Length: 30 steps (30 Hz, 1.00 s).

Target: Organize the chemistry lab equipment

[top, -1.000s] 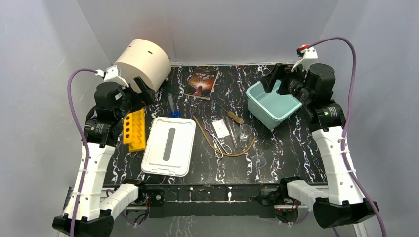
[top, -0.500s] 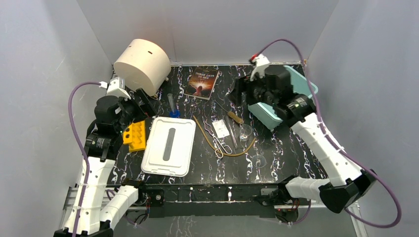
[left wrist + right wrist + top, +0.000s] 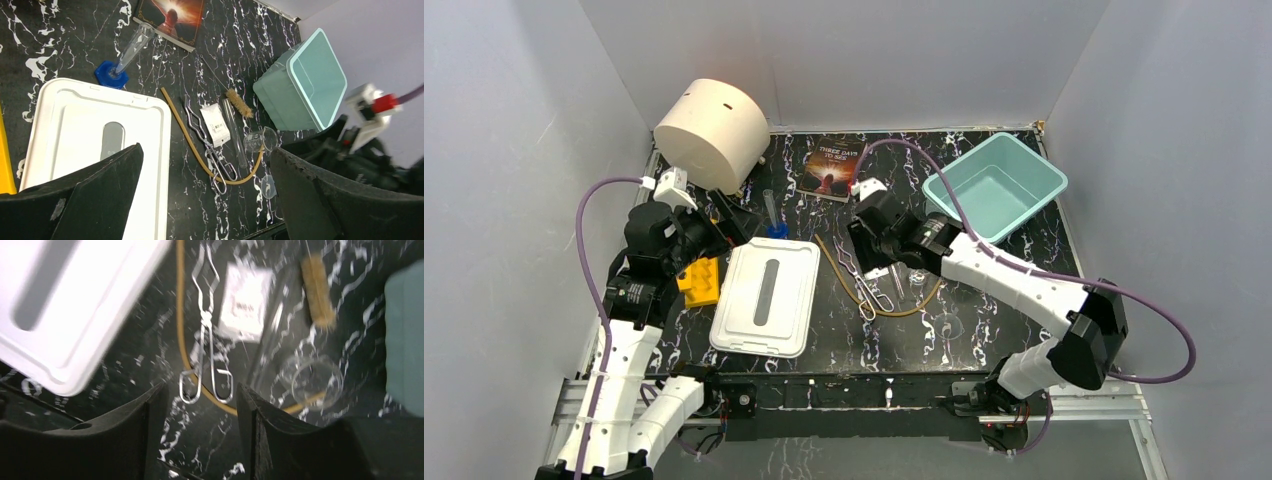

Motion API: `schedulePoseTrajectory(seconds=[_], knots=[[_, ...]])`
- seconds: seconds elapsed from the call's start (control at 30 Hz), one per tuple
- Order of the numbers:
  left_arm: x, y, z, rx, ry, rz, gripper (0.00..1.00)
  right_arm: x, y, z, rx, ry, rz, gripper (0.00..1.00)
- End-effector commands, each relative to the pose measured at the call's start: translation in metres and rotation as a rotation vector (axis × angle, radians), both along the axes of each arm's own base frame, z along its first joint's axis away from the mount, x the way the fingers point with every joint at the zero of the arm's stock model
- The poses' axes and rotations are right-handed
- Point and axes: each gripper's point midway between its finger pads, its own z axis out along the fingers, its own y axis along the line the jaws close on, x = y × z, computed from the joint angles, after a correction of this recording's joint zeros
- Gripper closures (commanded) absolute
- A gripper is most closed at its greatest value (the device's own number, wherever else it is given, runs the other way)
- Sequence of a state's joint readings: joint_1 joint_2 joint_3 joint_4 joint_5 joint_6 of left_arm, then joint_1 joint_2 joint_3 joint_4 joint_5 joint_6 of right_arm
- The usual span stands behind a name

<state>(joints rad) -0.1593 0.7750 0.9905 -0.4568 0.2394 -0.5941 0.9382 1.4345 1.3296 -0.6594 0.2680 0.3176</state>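
Observation:
The lab items lie loose in the middle of the table. The metal tongs (image 3: 206, 355), white packet (image 3: 246, 307), brown brush (image 3: 316, 290), clear beaker (image 3: 312, 380) and tan tubing (image 3: 181, 315) show in the right wrist view. My right gripper (image 3: 201, 395) is open and empty above the tongs' handle loops; in the top view it (image 3: 864, 245) hovers over these items. The blue-ended tube (image 3: 771, 215) stands by the white lid. The glass dish (image 3: 948, 325) lies nearer the front. My left gripper (image 3: 734, 215) is open and empty next to the tube.
A white lid (image 3: 764, 295) lies left of centre, with a yellow rack (image 3: 699, 280) beside it. The cream cylinder (image 3: 712, 130) stands at the back left, and the book (image 3: 832, 165) lies at the back. The teal bin (image 3: 944, 180) sits empty at the back right.
My right arm has swung from the teal bin at the back right to the left, over the middle items. The bin stays at the back right. My left gripper has shifted a little to the right.

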Motion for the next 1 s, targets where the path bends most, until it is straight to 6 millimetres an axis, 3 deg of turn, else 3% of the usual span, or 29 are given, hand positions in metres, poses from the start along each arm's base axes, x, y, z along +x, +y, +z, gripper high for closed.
schedulePoseTrajectory(seconds=[0.0, 0.17, 0.3, 0.53, 0.97], knots=[[-0.006, -0.004, -0.003, -0.029, 0.017, -0.012, 0.02, -0.009, -0.037, -0.04, -0.116, 0.061, -0.188, 0.41], [-0.005, -0.001, -0.01, -0.019, 0.04, 0.009, 0.02, -0.022, -0.052, -0.084, -0.191, 0.145, -0.243, 0.44], [-0.004, 0.0, -0.011, -0.015, 0.042, 0.011, 0.02, -0.029, -0.058, -0.107, -0.196, 0.192, -0.328, 0.44], [-0.002, -0.002, -0.012, -0.015, 0.05, 0.004, 0.02, -0.019, -0.07, -0.122, -0.216, 0.168, -0.449, 0.43], [-0.004, -0.004, -0.007, -0.056, 0.057, 0.01, 0.02, 0.011, -0.067, -0.138, -0.186, 0.144, -0.436, 0.44]])
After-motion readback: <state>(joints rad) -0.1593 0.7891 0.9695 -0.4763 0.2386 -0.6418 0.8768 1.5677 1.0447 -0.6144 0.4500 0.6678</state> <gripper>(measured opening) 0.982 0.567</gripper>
